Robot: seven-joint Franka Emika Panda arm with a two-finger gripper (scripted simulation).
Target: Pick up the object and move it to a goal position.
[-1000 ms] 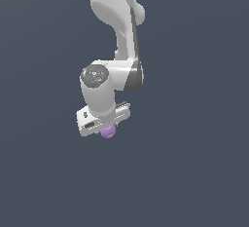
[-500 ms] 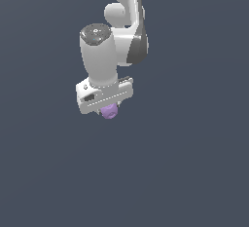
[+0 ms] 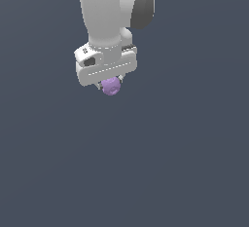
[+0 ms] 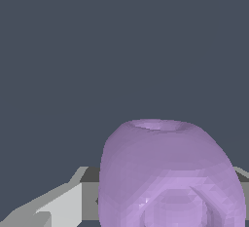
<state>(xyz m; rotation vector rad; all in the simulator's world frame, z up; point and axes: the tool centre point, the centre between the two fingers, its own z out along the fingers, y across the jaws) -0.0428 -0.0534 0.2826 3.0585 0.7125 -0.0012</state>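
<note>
The object is a small light-purple roundish lump with a faint ring mark on its face. It hangs just below the white hand of my gripper, whose jaws are shut on it. The short fingers are mostly hidden behind the hand and the lump. In the wrist view the lump fills the lower part of the picture, with a grey-white finger beside it. The gripper holds the lump up in the air, in the upper half of the exterior view.
The white arm comes down from the top of the exterior view. Only a plain dark grey-blue background shows around and below it.
The arm has risen with the purple lump held in the gripper. The hand and lump appear larger and higher in the exterior view than one second ago.
</note>
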